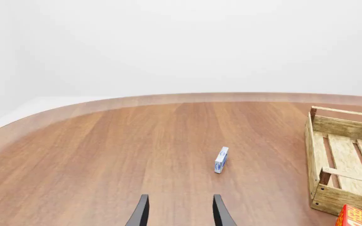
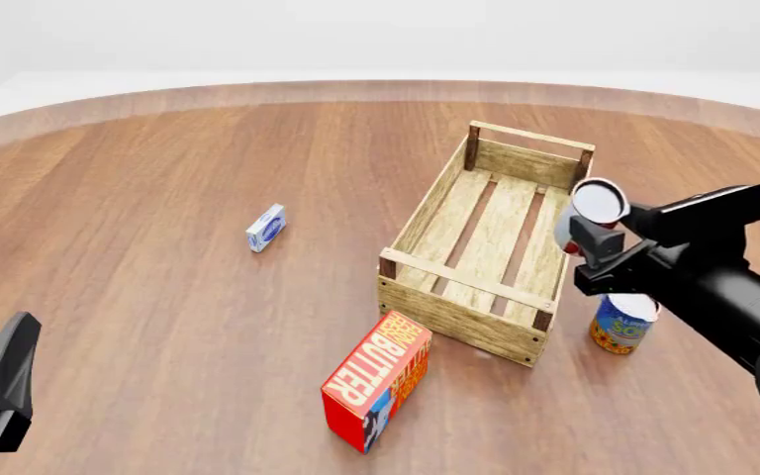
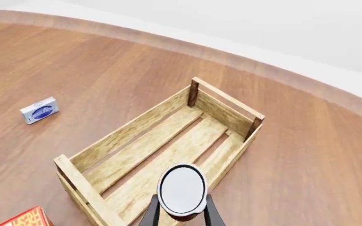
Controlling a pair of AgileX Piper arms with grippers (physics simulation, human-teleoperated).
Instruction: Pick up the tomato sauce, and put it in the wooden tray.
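Half done: your right end effector (image 3: 181, 213) is clamped on the tomato sauce (image 3: 182, 190), lifted over the wooden tray (image 3: 124, 141)'s edge, so you've only got lowering and release left.

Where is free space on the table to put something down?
Free: the wide stretch left of the small blue box, and the far table behind the wooden tray. Crowded: the near right, with the butter box, the blue and yellow can, and the right gripper holding the tomato sauce.

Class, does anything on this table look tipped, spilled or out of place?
Nothing is spilled or broken. The red butter box and the small blue-and-white box sit skewed to the slatted wooden tray.
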